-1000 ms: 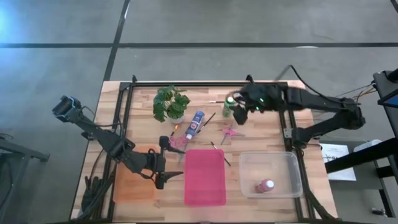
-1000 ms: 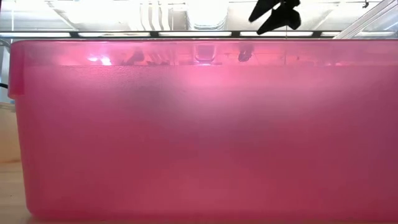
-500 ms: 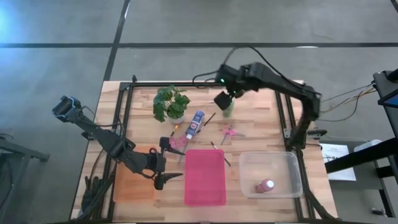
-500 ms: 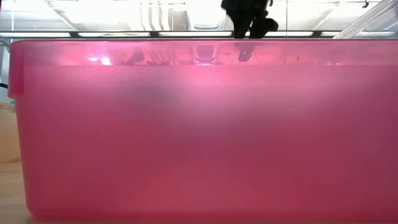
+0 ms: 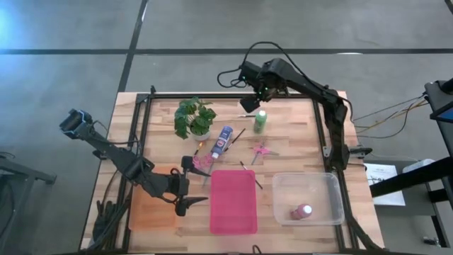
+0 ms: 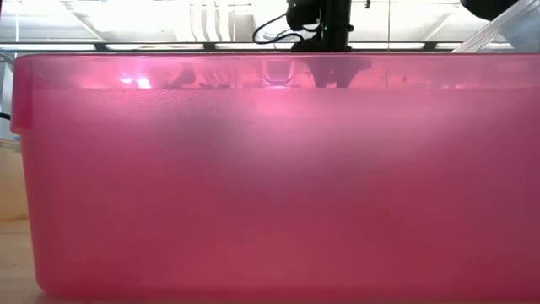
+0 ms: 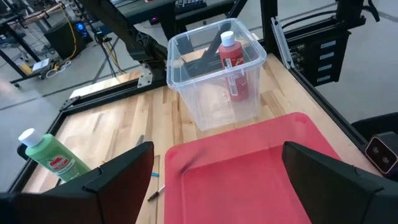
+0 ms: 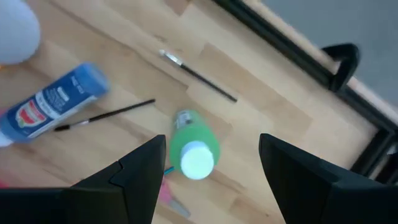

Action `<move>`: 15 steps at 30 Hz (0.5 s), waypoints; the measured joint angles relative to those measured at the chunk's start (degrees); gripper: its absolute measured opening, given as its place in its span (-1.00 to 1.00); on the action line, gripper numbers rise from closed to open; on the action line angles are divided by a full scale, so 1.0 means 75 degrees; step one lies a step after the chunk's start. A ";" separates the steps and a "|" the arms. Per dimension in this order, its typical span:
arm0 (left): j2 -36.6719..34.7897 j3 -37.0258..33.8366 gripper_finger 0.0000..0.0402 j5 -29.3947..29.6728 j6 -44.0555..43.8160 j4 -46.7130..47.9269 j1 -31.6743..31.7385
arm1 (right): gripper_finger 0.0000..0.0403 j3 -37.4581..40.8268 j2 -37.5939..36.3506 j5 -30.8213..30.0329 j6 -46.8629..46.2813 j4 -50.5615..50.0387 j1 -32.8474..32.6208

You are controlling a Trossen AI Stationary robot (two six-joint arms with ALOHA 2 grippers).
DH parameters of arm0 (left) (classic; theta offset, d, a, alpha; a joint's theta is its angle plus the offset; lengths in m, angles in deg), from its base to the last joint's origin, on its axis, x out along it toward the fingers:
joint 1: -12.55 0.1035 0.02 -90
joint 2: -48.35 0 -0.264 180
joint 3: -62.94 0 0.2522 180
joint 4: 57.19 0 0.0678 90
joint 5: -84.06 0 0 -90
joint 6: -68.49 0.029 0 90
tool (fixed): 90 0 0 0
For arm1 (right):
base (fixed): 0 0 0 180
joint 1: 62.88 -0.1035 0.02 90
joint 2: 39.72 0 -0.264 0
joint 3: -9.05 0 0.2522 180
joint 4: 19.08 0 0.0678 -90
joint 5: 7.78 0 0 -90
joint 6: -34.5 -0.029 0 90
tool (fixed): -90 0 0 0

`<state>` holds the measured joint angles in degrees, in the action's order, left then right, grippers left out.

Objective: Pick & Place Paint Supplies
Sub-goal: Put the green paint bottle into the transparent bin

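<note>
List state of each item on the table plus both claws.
green bottle: upright, cap on, not held
blue-and-white bottle: lying on its side
pink-red bottle: in the clear bin
pink bin: nothing visible in it
right claw: open, above the green bottle
left claw: open, holding nothing, beside the pink bin

In the low view the pink bin [image 6: 270, 177] fills almost the whole picture and hides the table behind it. In the right wrist view the blue bottle [image 8: 46, 109] is cut by the edge, and a white blur [image 8: 15, 31] cannot be identified.
</note>
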<state>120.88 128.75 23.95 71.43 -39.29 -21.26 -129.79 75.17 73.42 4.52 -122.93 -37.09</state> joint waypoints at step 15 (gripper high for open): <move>0.0000 0.0000 0.80 0.0000 -0.0003 0.0001 0.0002 | 0.26 0.1701 -0.0608 0.0127 0.0189 0.0467 0.0100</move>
<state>120.88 128.75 23.95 71.40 -39.28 -21.24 -117.03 70.60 74.37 5.94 -119.43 -36.34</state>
